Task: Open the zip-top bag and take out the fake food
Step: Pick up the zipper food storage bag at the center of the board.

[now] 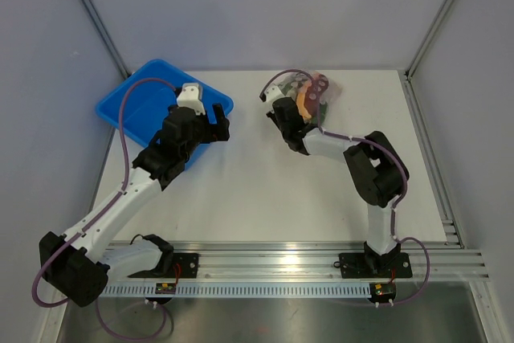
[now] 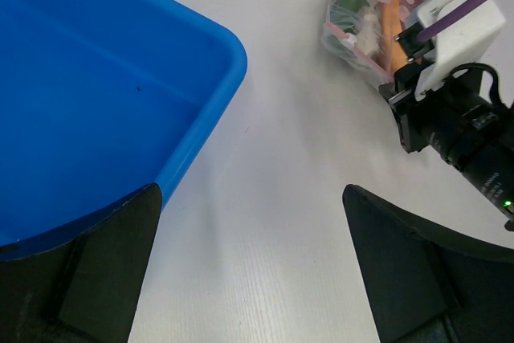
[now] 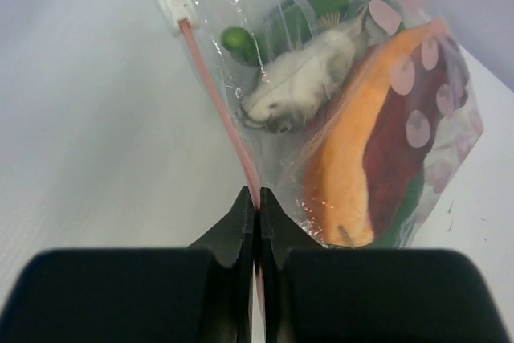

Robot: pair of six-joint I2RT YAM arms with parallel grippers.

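The zip-top bag (image 1: 315, 95) lies at the back of the table, right of centre; it is clear, with a pinkish zip strip (image 3: 210, 94) and a white slider (image 3: 175, 6). Inside I see an orange-tan piece beside a dark red one, a green vegetable (image 3: 281, 26) and a pale grey fish (image 3: 301, 82). My right gripper (image 3: 257, 198) is shut on the zip strip at the bag's near edge. The bag also shows in the left wrist view (image 2: 365, 18). My left gripper (image 2: 250, 271) is open and empty above the table, next to the blue bin's corner.
The blue bin (image 1: 138, 102) stands at the back left, nothing visible inside it (image 2: 80, 110). The left arm hangs over the bin's right corner. White table (image 1: 257, 190) stretches between the arms. Grey walls enclose the back and sides.
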